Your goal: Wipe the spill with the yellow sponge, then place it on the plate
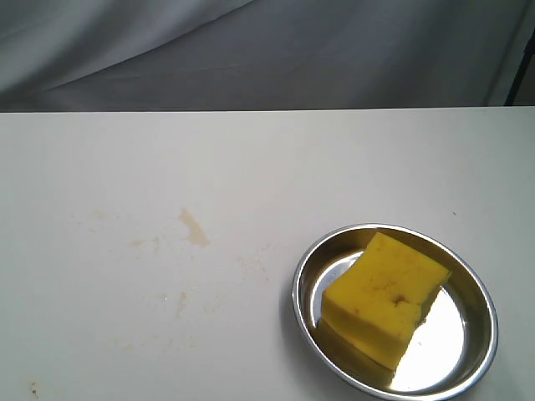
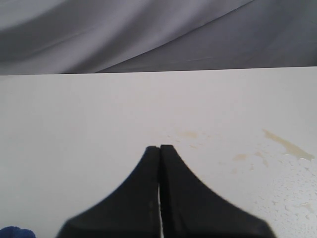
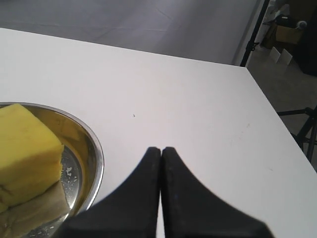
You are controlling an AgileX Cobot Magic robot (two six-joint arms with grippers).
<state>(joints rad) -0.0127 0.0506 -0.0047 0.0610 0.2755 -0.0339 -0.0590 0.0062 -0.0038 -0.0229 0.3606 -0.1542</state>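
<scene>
Three views, taken in turn. In the exterior view the thick rectangular block of bright yellow porous sponge rests inside the round, shiny stainless-steel plate, well within its raised rim. On the left-arm side of the plate and well apart from it, the spill shows only as faint tan smears on the white tabletop; no puddle is visible. Neither arm appears here.

In the left wrist view the left jaws are pressed tight together with nothing between them, hovering over the tabletop. The spill appears as tan streaks with fine droplets near them. The plate is outside this view.

In the right wrist view the right jaws are likewise clenched on nothing, near the plate's rim. The sponge sits in the plate, and small drops glisten on the steel beside it.

With the sponge already on the plate, the task looks done or nearly so. If the smears call for another pass, the sponge should handle as light, soft and springy, probably damp. It will squash under a firm pinch, so it is best taken across its narrower width, on the two flat sides near the middle. The smooth plate may slide if nudged
</scene>
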